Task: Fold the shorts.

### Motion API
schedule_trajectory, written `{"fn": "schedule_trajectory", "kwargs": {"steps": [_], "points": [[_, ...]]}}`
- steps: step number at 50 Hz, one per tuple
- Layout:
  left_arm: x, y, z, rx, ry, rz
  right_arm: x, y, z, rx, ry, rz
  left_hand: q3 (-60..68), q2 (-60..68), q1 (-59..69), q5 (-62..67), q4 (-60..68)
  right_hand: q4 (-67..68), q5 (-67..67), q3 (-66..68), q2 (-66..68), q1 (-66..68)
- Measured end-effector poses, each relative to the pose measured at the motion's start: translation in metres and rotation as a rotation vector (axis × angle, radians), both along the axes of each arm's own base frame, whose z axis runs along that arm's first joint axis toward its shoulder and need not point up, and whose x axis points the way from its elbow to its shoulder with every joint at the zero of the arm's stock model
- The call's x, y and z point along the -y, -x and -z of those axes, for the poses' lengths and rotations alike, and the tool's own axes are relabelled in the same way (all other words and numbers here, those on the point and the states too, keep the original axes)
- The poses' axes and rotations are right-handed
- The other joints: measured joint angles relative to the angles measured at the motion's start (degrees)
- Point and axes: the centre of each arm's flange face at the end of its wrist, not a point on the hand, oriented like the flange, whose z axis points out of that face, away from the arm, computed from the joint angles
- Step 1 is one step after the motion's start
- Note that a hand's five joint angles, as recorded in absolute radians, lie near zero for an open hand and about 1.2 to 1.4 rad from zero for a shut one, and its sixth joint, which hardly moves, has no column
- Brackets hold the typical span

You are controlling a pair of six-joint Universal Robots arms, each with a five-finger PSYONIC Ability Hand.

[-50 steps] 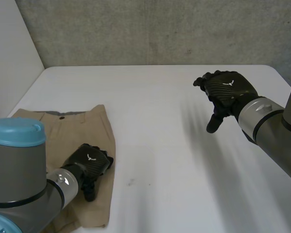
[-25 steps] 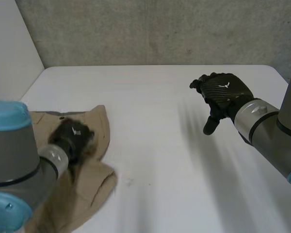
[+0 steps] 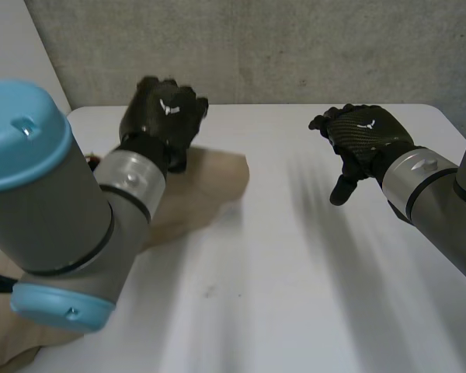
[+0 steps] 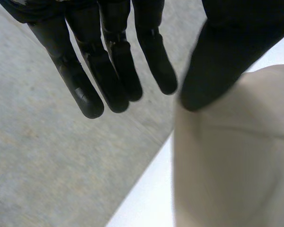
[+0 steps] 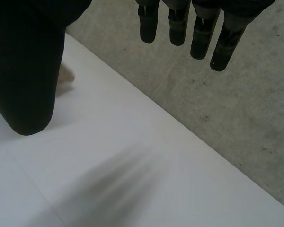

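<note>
White table (image 3: pixel 311 295) with a grey wall (image 3: pixel 295 47) behind it is where the tan shorts (image 3: pixel 213 183) are. They are on the left side of the table. One part is up off the table near the far left corner, and it looks puffed and rounded, not flat. More tan cloth shows down by the near left corner, under the big grey left arm (image 3: pixel 54 210), which hides the middle of the shorts. The left hand (image 3: pixel 165 115) is up high, right over the raised part. In the left wrist view its fingers (image 4: pixel 85 90) are straight and point at the wall, and its thumb (image 4: pixel 217 66) is close to them. The cloth is just beside the thumb. The cloth is pinched between the thumb and the fingers. The right hand (image 3: pixel 365 138) hangs over the right side of the table, toward the far edge, well apart from the shorts. Its fingers are loose and it holds nothing. I think the fold is only partly done. One part is on its way over, but no neat flat fold shows yet. It looks like the cloth must be laid down and made smooth, and more folds may be needed after that.
</note>
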Motion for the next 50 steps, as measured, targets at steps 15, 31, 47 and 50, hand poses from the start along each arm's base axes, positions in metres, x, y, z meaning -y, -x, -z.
{"fn": "schedule_trajectory", "kwargs": {"steps": [15, 31, 47, 50], "points": [[-0.004, -0.019, 0.064, 0.143, -0.168, -0.022, 0.000, -0.001, 0.001, 0.000, -0.001, -0.004, -36.00, -36.53, -32.52, -35.87, -36.84, 0.00, 0.00, 0.00, 0.00, 0.00], [-0.004, 0.001, 0.130, 0.257, -0.318, 0.076, 0.001, -0.003, 0.012, -0.036, -0.019, -0.008, -34.91, -35.05, -30.94, -33.73, -35.11, 0.00, 0.00, 0.00, 0.00, 0.00], [0.034, 0.040, 0.074, 0.073, -0.107, 0.069, 0.006, -0.003, 0.023, -0.074, -0.028, -0.008, 8.88, 9.10, 9.16, 7.86, 9.13, 0.00, 0.00, 0.00, 0.00, 0.00], [0.035, 0.056, 0.037, -0.049, -0.011, 0.096, 0.008, -0.003, 0.020, -0.074, -0.020, -0.003, 8.92, 9.11, 9.16, 7.86, 9.26, 0.00, 0.00, 0.00, 0.00, 0.00]]}}
